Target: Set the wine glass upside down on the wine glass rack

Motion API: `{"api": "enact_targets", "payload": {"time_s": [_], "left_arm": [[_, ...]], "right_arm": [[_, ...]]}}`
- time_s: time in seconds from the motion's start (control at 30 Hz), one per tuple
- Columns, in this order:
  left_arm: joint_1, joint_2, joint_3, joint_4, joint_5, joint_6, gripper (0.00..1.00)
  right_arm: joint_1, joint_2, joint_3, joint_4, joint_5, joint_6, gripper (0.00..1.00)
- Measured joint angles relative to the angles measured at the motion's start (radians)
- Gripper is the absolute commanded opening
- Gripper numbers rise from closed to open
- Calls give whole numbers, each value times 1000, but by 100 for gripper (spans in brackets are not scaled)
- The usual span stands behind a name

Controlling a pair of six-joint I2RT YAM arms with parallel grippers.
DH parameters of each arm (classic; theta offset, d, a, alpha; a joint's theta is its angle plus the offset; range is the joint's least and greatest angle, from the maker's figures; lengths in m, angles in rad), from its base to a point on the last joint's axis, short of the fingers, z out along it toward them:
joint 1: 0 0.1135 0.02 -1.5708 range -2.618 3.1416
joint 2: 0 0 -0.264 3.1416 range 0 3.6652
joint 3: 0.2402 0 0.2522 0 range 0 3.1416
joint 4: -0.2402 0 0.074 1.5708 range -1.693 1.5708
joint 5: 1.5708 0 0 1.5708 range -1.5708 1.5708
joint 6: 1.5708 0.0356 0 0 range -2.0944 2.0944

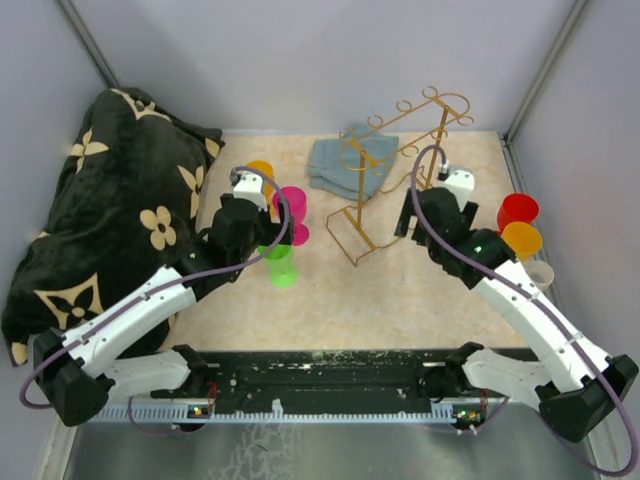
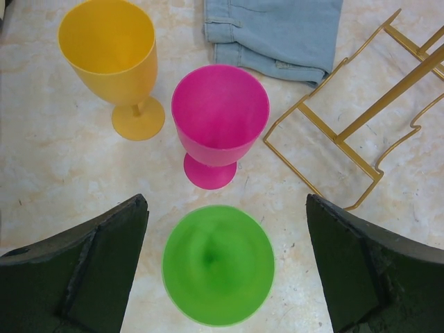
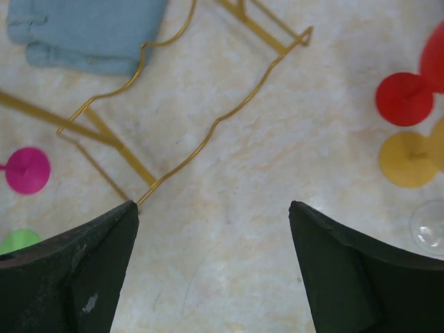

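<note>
Left claw (image 2: 227, 205) and right claw (image 3: 213, 205) both gape wide, pointing more forward than down.

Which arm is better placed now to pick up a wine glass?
Left. Its open jaws hang directly above the green wine glass; the right arm's open jaws face bare table beside the wine glass rack.

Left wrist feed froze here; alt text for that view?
The open left gripper hangs over a green wine glass, framed by its dark fingers. Beyond stand a pink glass and a yellow glass, with blue denim and the gold wire rack to the right.
</note>
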Motion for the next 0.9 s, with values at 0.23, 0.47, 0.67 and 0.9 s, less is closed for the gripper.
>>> {"api": "enact_targets", "payload": {"time_s": [0.23, 0.47, 0.67, 0.9], "left_arm": [[0, 21, 34, 1, 21, 42, 100], [0, 83, 73, 6, 41, 76, 100], [0, 105, 79, 1, 37, 98, 100], [3, 105, 79, 0, 51, 98, 100]], "right_arm": [[-264, 27, 124, -76, 35, -53, 80], [-460, 105, 162, -85, -5, -102, 72], [-563, 214, 198, -81, -35, -133, 72], [-602, 339, 259, -74, -61, -134, 69]]}}
